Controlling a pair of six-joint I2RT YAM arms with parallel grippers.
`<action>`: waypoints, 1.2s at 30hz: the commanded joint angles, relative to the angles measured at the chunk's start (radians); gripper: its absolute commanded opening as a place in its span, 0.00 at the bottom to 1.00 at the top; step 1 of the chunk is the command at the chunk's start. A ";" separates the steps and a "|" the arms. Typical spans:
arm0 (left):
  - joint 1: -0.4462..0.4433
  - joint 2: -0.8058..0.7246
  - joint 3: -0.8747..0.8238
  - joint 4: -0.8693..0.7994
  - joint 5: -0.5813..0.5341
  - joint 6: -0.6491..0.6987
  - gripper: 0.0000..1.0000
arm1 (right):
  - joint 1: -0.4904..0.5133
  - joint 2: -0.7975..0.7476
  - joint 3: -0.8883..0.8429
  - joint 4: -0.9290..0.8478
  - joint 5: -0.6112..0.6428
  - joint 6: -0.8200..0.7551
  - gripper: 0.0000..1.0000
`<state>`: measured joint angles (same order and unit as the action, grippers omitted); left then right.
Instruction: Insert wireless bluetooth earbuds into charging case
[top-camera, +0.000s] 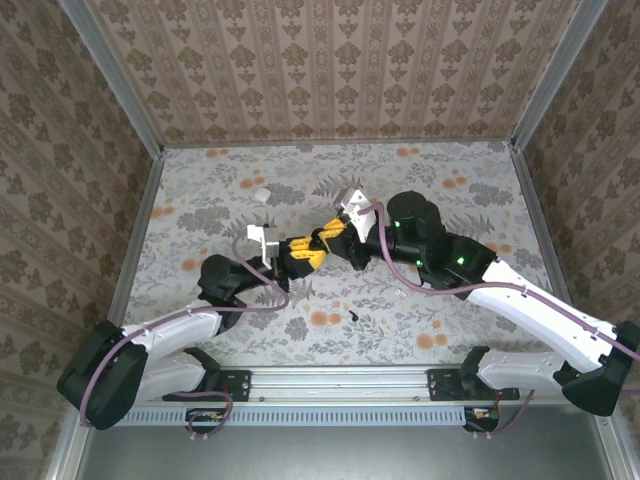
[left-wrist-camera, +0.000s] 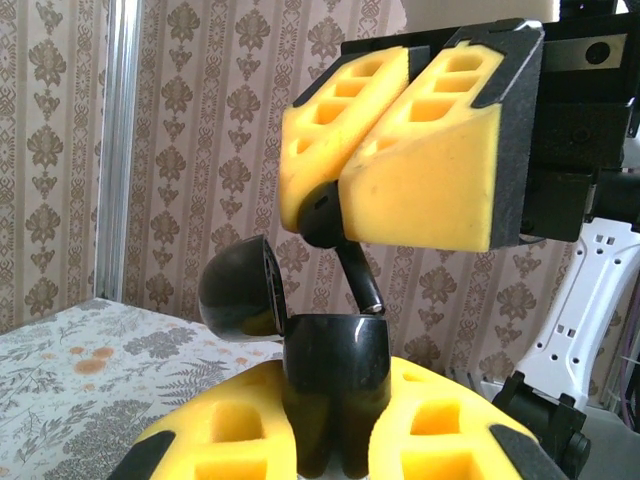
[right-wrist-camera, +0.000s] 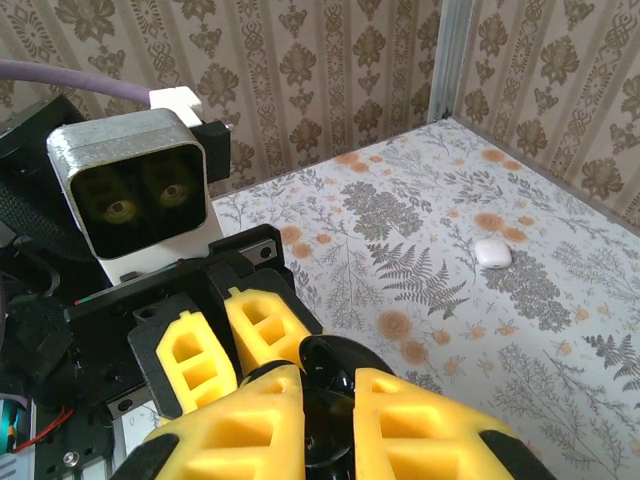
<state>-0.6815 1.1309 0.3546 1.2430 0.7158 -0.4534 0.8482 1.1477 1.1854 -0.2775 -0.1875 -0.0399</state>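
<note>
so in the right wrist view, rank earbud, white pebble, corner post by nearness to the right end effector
1. black stemmed plastic earbud: in its grip
2. small white glossy pebble-shaped object: table, right
3. silver metal corner post: far back

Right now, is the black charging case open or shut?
Open: the charging case has its lid swung back to one side.

Bright, even light — soft shadows, close foreground slightly blurred.
</note>
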 joint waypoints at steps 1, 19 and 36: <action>-0.009 0.003 0.038 0.046 0.020 -0.008 0.00 | 0.013 0.016 0.039 -0.031 0.017 -0.035 0.14; -0.011 -0.005 0.030 0.046 0.004 -0.005 0.00 | 0.035 0.038 0.044 -0.065 0.088 -0.099 0.14; -0.012 -0.001 0.039 0.046 -0.020 -0.009 0.00 | 0.087 0.041 0.033 -0.094 0.172 -0.176 0.14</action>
<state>-0.6868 1.1324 0.3546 1.2301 0.7101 -0.4534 0.9188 1.1809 1.2110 -0.3065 -0.0376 -0.1856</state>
